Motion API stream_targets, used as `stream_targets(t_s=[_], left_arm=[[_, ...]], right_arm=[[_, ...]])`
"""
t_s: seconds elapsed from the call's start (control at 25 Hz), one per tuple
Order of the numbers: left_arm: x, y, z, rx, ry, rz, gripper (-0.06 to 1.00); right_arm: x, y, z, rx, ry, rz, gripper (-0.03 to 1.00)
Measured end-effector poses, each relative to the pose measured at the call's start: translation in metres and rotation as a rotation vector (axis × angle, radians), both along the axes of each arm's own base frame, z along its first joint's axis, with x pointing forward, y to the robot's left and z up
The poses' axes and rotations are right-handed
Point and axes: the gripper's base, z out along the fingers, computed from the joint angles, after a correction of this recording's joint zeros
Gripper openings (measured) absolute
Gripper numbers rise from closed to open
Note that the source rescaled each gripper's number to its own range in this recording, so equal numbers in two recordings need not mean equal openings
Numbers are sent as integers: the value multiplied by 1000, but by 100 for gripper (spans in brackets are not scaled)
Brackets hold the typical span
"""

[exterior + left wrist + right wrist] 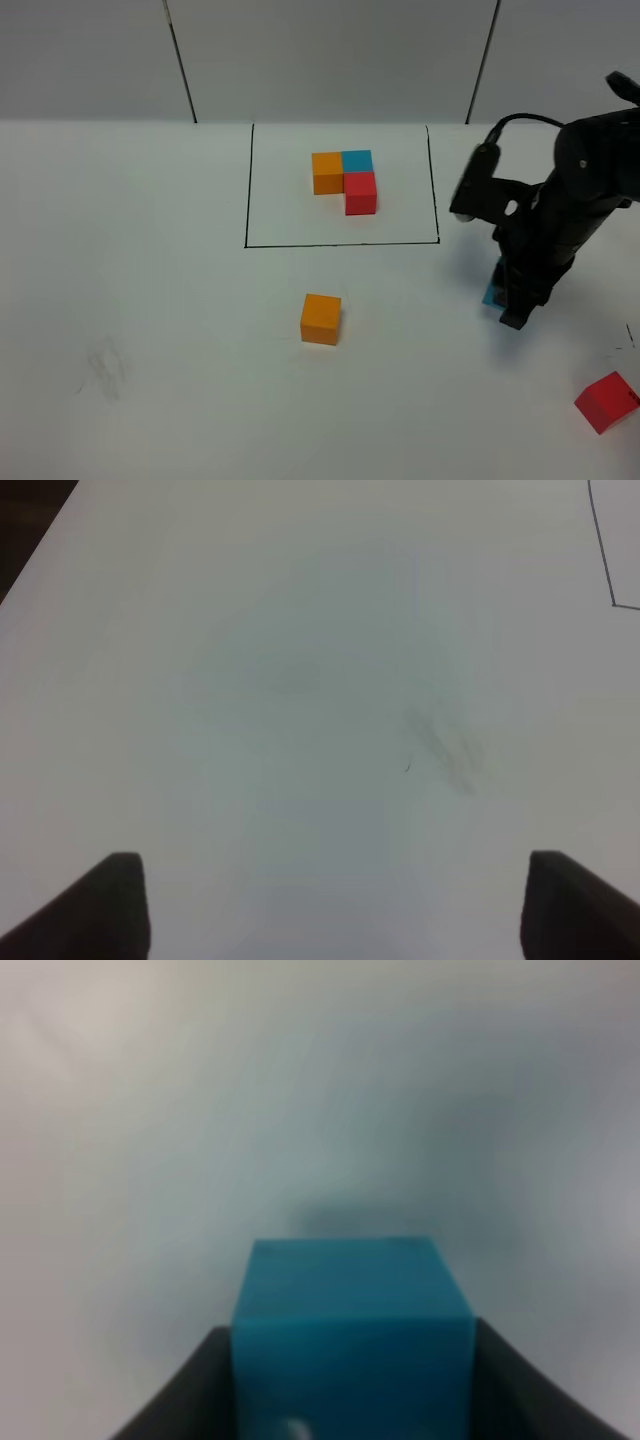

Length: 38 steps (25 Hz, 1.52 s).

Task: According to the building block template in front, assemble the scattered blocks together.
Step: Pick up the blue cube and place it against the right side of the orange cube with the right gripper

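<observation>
The template (345,180) is an orange, blue and red L of cubes inside a black drawn rectangle at the back middle. A loose orange cube (321,318) sits in front of the frame. A loose red cube (607,401) lies at the front right. My right gripper (508,305) points down at the table right of the frame, shut on the light blue cube (350,1335), of which only a sliver (491,294) shows from above. My left gripper (330,905) is open over bare table; it is out of the high view.
The white table (150,300) has a faint grey smudge (105,365) at the front left, also in the left wrist view (445,745). A corner of the black frame line (603,550) shows there. Grey wall panels stand behind the table.
</observation>
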Motion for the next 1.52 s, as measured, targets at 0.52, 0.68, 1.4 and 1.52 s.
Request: stream_targets(t_s=[0.52, 0.68, 1.4, 1.52], left_arm=[[0, 0, 0, 0, 0, 0, 65], [0, 0, 0, 0, 0, 0, 65], [0, 0, 0, 0, 0, 0, 65], [0, 0, 0, 0, 0, 0, 65]], right_arm=[[8, 84, -12, -27, 88, 185, 25], [10, 104, -10, -34, 70, 228, 25], [0, 136, -23, -34, 39, 355, 25], [1, 136, -23, -29, 27, 355, 25]])
